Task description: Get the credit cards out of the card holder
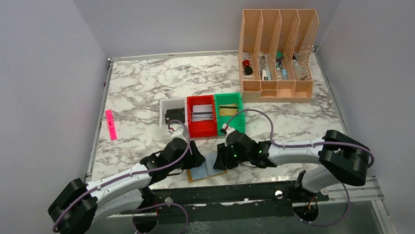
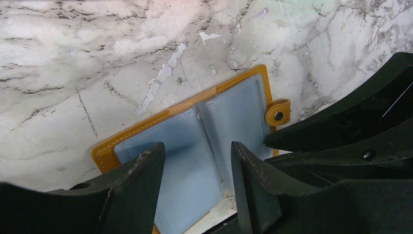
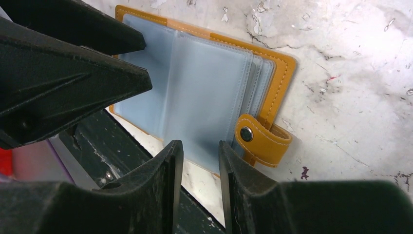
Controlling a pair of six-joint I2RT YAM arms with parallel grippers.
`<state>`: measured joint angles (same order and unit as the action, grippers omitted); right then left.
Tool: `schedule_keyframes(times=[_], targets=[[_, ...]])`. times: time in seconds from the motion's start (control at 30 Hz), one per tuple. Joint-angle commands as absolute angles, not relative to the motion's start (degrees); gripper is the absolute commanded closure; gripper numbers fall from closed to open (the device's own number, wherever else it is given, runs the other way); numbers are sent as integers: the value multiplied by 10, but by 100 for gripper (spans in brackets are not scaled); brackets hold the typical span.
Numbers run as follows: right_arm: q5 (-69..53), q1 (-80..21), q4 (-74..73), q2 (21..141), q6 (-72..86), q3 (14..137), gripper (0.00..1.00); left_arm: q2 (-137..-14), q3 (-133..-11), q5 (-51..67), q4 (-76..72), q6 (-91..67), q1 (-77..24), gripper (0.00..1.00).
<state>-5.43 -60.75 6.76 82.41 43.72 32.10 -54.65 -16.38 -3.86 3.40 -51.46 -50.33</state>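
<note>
Top external view: the white-and-grey marbled table carries a peach-coloured plastic file organiser with four slots at its far right. Mid-table stand three small bins in a row, white, red and green, each with flat things inside. A pink marker-like stick lies well apart to the left.

The flat tan-brown leather card holder lies open at the near edge, between the two arms, its pale blue plastic sleeves facing up.

The left gripper hangs over the sleeves beside the fold with its fingers spread and nothing between them. The right gripper sits at the near edge of the stacked sleeves, just beside the tan snap tab. Its fingers stand at a narrow gap, and whether they pinch a sleeve I cannot tell. No card shows clearly through the frosted plastic.

The step in hand looks like opening a sleeve to reach a card. To do it well, one claw should pin the leather cover flat. The other should take only a card's edge, not the sleeve around it. It should then draw along the sleeve's opening, low and straight, so the holder neither lifts nor slides off the table edge.
</note>
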Motion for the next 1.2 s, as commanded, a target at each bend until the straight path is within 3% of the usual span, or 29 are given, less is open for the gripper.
schedule_keyframes(times=[0.0,0.77,1.17], targets=[[-34,-609,33,831,436,331,61,-546,-155,-32,58,-505,-504,44],[-2,-609,20,856,464,332,59,-492,-168,-98,154,-524,-503,43],[-157,-609,148,923,457,369,59,-538,-159,-81,139,-518,-504,44]])
